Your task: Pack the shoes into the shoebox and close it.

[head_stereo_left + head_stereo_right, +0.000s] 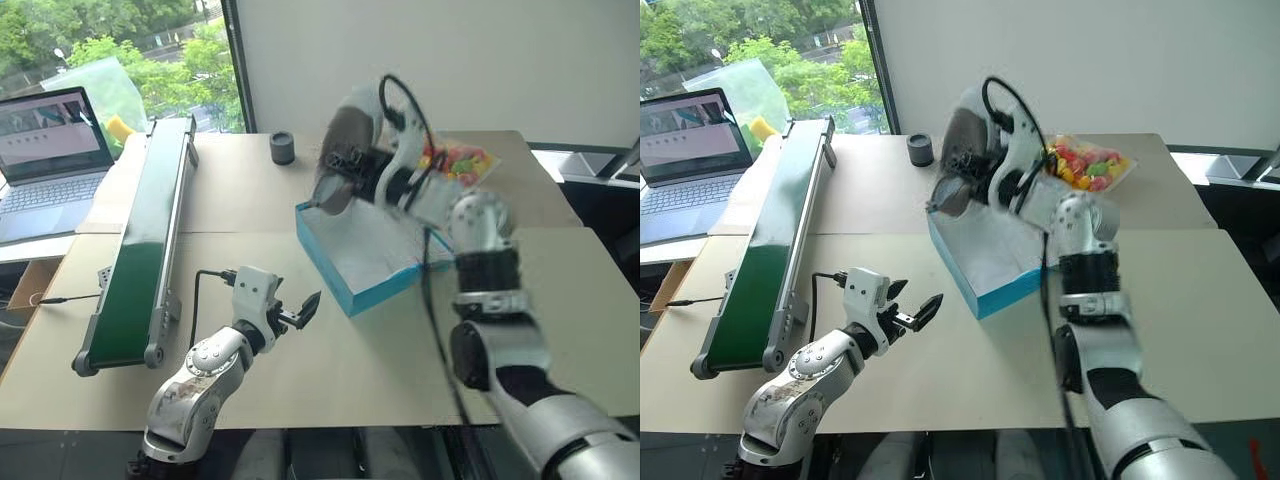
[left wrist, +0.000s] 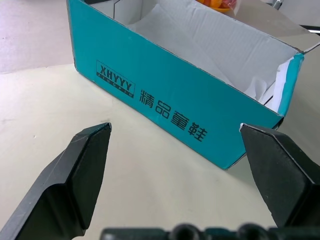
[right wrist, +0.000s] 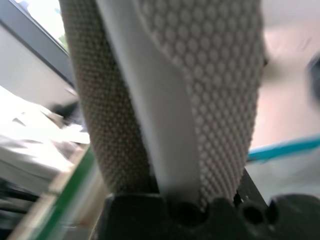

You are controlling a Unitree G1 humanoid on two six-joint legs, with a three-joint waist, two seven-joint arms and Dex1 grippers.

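**Shoes held above the open blue box**

The wide beige counter (image 1: 300, 380) carries everything. Along its left edge runs a long green conveyor (image 1: 145, 255) with grey side rails, and beyond that edge sits an open laptop (image 1: 45, 160). Near the middle of the counter stands the rectangular bright blue cardboard shoebox (image 1: 345, 285), open, its white inside lined with pale paper; its blue side wall bears dark print. The pair of small grey-brown shoes with white soles (image 1: 340, 160) hangs in the air over the far left corner of the box, clamped in the right end effector (image 1: 350, 170), whose black fingers are closed on them; from the wrist, the dotted soles (image 3: 200, 90) stand pressed together, upright between the fingers. At the far right of the counter, behind the box, lies a clear bag of coloured sweets (image 1: 462, 160). A small dark grey cylinder (image 1: 282, 147) stands near the far edge. The left end effector (image 1: 300, 312) hovers low near the counter's front, fingers spread wide and empty, pointing at the box's blue wall.
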